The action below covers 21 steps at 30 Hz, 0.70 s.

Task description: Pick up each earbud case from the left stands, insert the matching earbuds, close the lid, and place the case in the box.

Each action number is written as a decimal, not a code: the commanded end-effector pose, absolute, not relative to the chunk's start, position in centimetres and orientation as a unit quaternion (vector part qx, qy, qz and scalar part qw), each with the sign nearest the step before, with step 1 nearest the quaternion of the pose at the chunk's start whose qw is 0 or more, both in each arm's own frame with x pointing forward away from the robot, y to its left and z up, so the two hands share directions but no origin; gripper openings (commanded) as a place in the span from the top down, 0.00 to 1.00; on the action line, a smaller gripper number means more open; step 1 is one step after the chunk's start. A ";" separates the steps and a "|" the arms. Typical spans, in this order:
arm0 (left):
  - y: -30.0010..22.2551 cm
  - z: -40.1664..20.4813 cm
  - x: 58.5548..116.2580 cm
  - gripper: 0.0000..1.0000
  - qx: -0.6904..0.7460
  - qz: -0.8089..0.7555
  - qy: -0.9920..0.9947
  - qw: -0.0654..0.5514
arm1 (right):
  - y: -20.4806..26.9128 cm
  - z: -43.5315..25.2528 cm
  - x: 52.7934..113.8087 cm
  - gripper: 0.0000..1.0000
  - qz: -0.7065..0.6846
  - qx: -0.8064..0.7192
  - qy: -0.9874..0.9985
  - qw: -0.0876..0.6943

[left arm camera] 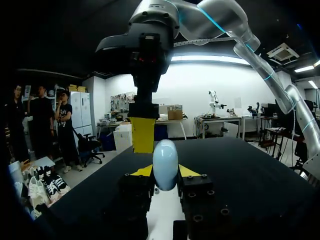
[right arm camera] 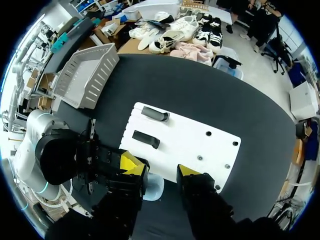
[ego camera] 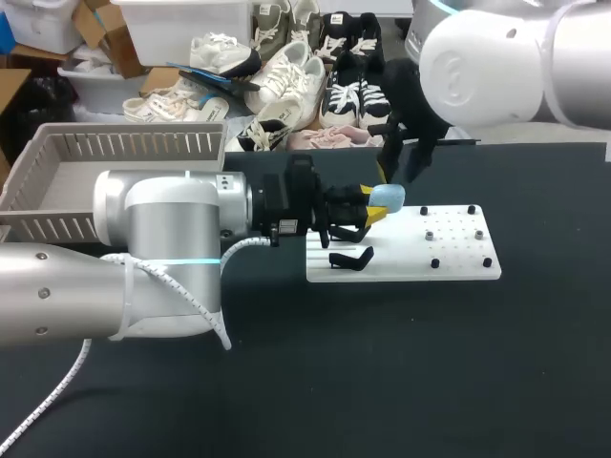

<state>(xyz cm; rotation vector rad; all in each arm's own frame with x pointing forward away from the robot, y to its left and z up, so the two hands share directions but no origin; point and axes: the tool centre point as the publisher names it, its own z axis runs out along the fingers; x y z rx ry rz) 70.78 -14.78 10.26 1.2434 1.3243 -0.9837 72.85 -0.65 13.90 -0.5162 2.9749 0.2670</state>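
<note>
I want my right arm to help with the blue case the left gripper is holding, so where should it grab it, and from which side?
Probably the rounded end of the case that sticks out past the left gripper. Its sides lower down are covered by those fingers, so the open right gripper should come from ahead, turned crosswise to them.

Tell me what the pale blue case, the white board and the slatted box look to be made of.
The pale blue case looks like smooth plastic: rounded shell, soft sheen. The white board is a rigid matte sheet, plastic or painted, I cannot tell which. The slatted box seems grey moulded plastic, by its even slats.
</note>
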 end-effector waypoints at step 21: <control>-14.3 10.3 70.9 1.00 0.514 -0.405 0.552 0.518 | -5.4 16.3 70.0 0.63 0.128 -0.076 0.982 0.114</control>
